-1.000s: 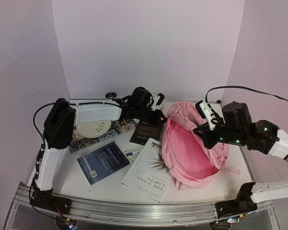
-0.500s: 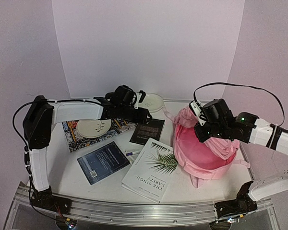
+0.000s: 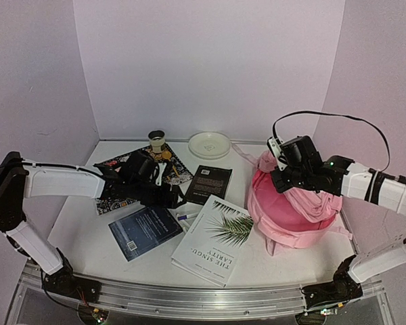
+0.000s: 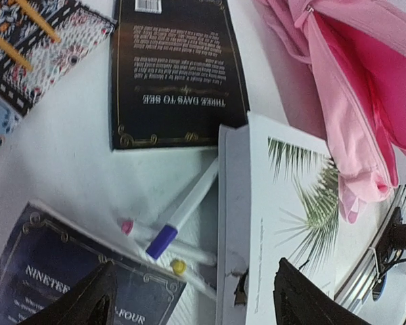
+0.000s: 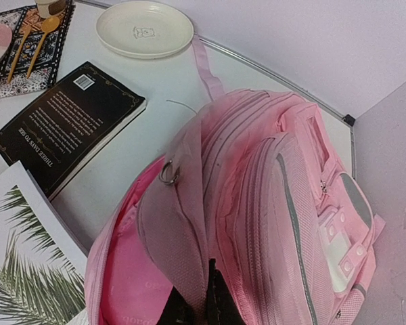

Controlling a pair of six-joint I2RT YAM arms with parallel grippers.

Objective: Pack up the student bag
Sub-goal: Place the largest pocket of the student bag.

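Note:
The pink student bag (image 3: 294, 217) stands at the right of the table, its main opening facing left with the bright pink lining showing (image 5: 122, 284). My right gripper (image 3: 279, 183) is shut on the fabric rim of that opening (image 5: 203, 305) and holds it up. My left gripper (image 3: 170, 200) hangs open and empty (image 4: 196, 298) just above three white markers (image 4: 183, 210) lying between the books. A black book (image 3: 208, 184) lies behind them, a white palm-leaf book (image 3: 213, 240) next to the bag, and a dark blue book (image 3: 145, 229) to the left.
A cream plate (image 3: 209, 144) sits at the back near the wall. A patterned mat (image 3: 115, 166) with a small cup (image 3: 157, 140) and wooden utensils (image 5: 34, 37) lies at the back left, partly under my left arm. A bag strap (image 5: 206, 68) trails toward the plate.
My left gripper has opened and pulled back from the bag toward the left, over the markers. My right gripper has shifted back with the rim, and the bag has moved to the right, off the white book.

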